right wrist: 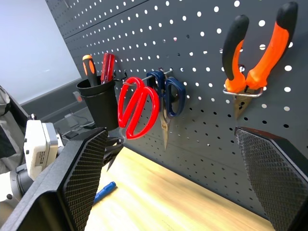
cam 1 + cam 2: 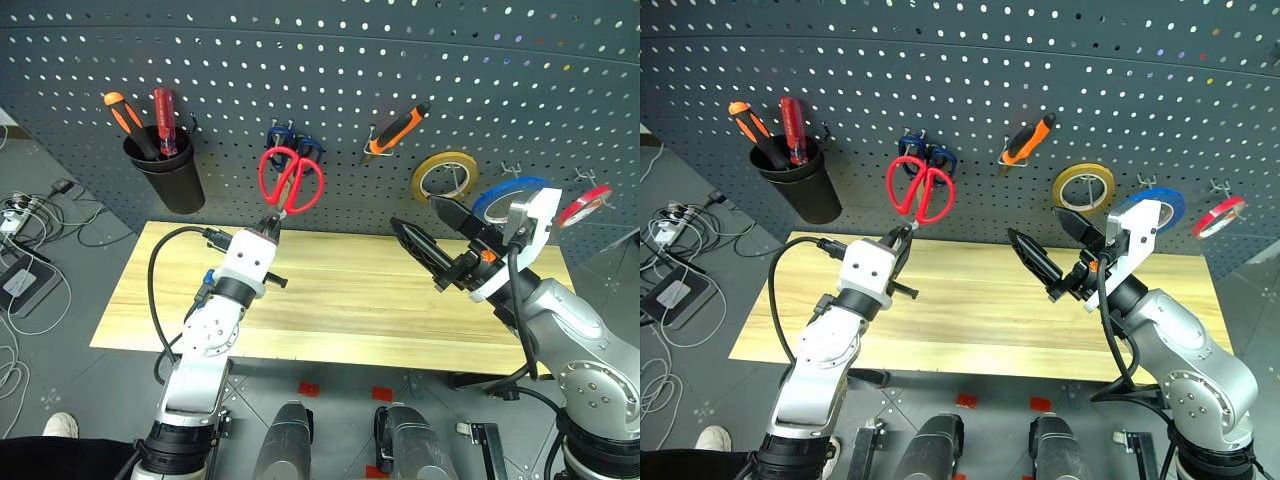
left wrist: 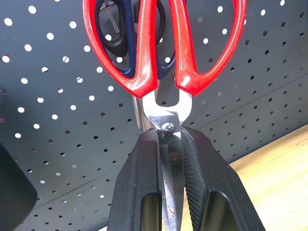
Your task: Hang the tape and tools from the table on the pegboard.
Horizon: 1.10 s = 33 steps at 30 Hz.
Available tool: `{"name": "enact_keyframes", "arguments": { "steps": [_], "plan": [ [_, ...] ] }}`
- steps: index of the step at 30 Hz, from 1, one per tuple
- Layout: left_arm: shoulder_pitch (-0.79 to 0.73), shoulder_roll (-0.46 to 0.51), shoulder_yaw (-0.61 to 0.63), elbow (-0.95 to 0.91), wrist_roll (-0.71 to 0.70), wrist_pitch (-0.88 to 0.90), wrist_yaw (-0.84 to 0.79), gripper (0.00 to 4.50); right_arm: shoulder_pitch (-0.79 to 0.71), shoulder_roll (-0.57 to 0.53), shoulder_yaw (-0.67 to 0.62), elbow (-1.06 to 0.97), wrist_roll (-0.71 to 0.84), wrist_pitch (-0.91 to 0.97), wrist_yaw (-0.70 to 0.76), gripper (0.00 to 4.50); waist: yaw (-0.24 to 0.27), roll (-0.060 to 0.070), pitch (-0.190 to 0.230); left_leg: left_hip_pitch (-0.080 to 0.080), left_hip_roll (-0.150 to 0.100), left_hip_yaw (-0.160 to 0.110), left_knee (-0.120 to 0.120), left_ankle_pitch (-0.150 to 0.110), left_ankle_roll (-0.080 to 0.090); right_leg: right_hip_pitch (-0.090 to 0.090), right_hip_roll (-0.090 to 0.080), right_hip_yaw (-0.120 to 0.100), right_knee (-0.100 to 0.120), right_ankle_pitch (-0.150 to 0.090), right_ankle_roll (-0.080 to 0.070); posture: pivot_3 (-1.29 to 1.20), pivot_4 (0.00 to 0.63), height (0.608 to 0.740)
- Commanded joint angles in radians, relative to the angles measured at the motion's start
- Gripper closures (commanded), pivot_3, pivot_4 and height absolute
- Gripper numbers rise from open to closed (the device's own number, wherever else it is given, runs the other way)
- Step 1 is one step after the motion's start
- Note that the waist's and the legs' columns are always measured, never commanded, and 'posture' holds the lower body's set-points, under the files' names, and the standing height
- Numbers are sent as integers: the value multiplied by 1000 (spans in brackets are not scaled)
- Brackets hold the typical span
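Note:
My left gripper (image 2: pixel 270 228) is shut on the blades of the red-handled scissors (image 2: pixel 291 180). It holds them upright, handles up, close in front of the pegboard (image 2: pixel 330 70) and overlapping the blue scissors (image 3: pixel 115 43). I cannot tell whether a handle is on a hook. My right gripper (image 2: pixel 413 211) stands open and empty above the right part of the table (image 2: pixel 340 310). The orange-and-black pliers (image 2: pixel 397 130) hang on a hook. At the far right of the board hangs the thin red tape (image 2: pixel 585 204). The small blue-handled screwdriver (image 1: pixel 103 191) lies on the table near my left arm.
A black cup (image 2: pixel 170 175) on the board's left holds an orange and a red screwdriver. Blue scissors (image 2: pixel 293 140) hang behind the red ones. A yellow roll (image 2: pixel 445 175) and a blue roll (image 2: pixel 505 195) hang right of the pliers. Cables lie on the floor at the left.

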Motion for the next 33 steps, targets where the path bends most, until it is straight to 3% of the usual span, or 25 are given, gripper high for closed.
{"name": "enact_keyframes", "arguments": {
  "steps": [1,13,14,18,23,28,33],
  "plan": [
    [10,-2,1,-16,1,23,-6,3851,5,-5,-2,-49,30,-6,-9,0,-3,0,0,0,0,0,0,0,0,0,0,0,0,0,0,71,218,740],
    [65,10,31,-65,7,104,11,140,22,-7,7,-51,63,2,-8,0,-8,0,0,0,0,0,0,-1,3,0,0,1,0,0,0,93,257,740],
    [78,9,35,-72,8,120,13,12,26,-10,6,-52,72,6,-7,0,-8,0,0,0,0,0,0,-2,3,0,0,1,0,0,0,95,261,740],
    [127,1,48,-99,8,183,18,12,39,-28,10,-46,85,18,4,0,-8,0,1,0,0,0,1,-3,6,1,0,1,0,0,0,105,292,740],
    [158,-7,89,-113,-3,293,28,12,24,-69,95,15,-33,5,61,0,-8,0,7,2,0,0,1,-4,7,2,0,2,1,0,0,123,338,740],
    [115,-7,175,-115,-76,433,7,12,-12,-67,181,49,-103,4,98,0,-8,0,47,15,0,0,0,-6,10,15,0,3,0,-1,-1,144,398,740],
    [44,27,246,-64,-143,540,-27,12,-36,-65,239,39,-139,47,90,0,-8,0,89,15,0,0,0,-6,10,14,1,3,0,-1,-1,146,439,740]
  ]
}}
